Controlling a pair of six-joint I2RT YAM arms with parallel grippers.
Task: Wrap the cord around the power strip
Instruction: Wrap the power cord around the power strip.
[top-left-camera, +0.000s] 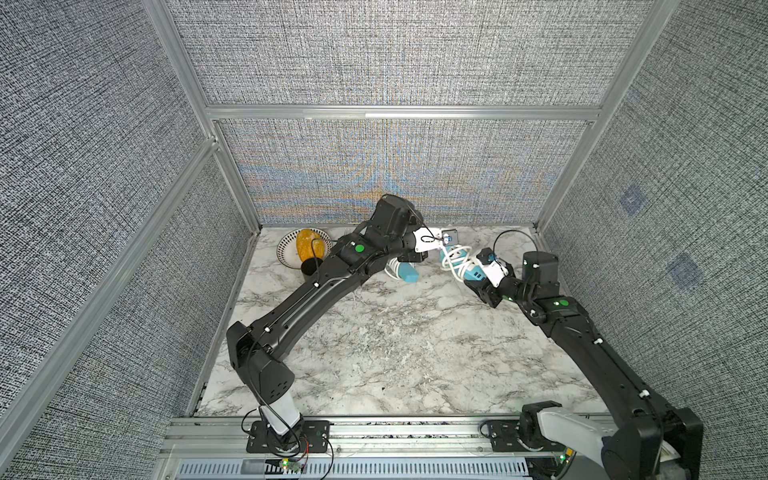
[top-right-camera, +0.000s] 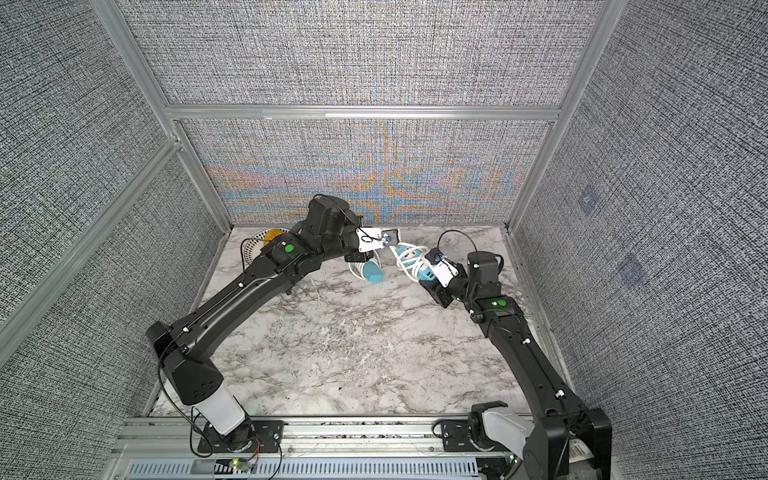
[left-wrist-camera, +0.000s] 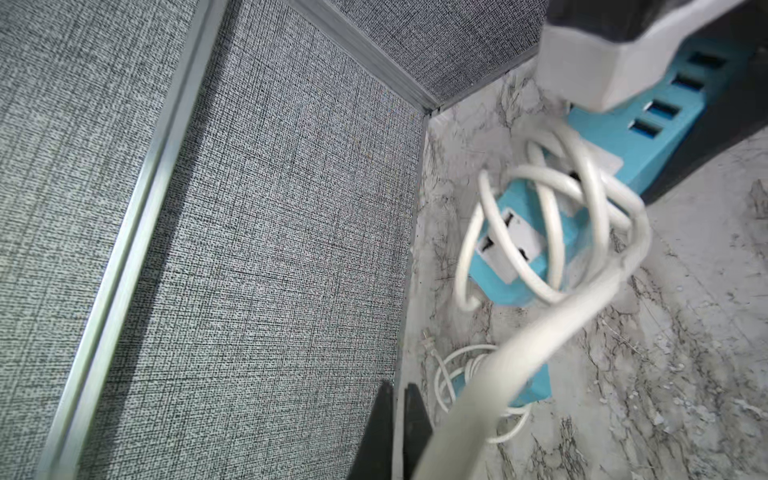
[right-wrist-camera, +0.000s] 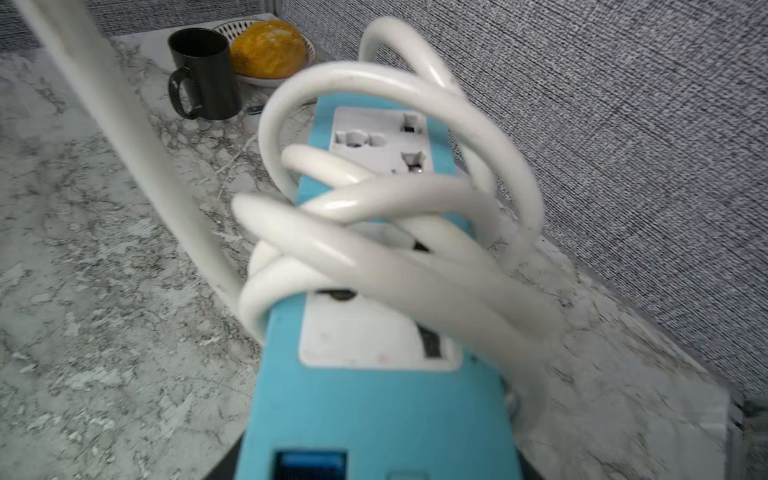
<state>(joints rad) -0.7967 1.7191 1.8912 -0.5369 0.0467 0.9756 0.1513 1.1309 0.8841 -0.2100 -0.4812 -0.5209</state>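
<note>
Step in hand: mid-wrap, w/ several turns already on. The power strip (top-left-camera: 471, 272) is off the desk (top-left-camera: 395, 353), tilted, at approx. 1 o'clock of the desk in both top views, near the back wall. The right jaws are closed on its USB end. In the right wrist view the blue body runs straight out from under the camera.

The cord (top-left-camera: 455, 259) sits round the strip's middle in loose, crossing loops, some standing clear of the body. From the loops one run goes toward 11 o'clock to the left jaws. These are shut, w/ only a sliver between the fingers (left-wrist-camera: 384, 432). The cord passes just beside them, not between, so it looks hooked rather than pinched, but the contact itself is hidden.

Next move, prob.: carry that free run round the body for another turn while the right arm steadies the strip. It needs enough pull to snug the slack loops w/o dragging them off the far end. The plug's whereabouts can't be told.

Views:
- The left wrist view shows a second blue strip (left-wrist-camera: 536, 386) w/ its own thin coil lying on the desk. Top views put it at 9 o'clock of the held one.
- The right wrist view, like the left, shows the socket faces between the loops.
- It also shows a black mug (right-wrist-camera: 205, 75) and a bowl (right-wrist-camera: 306, 50) holding an orange lump (right-wrist-camera: 268, 48), at the desk's 11 o'clock corner. The top views show these only in part, beside the left arm.
</note>
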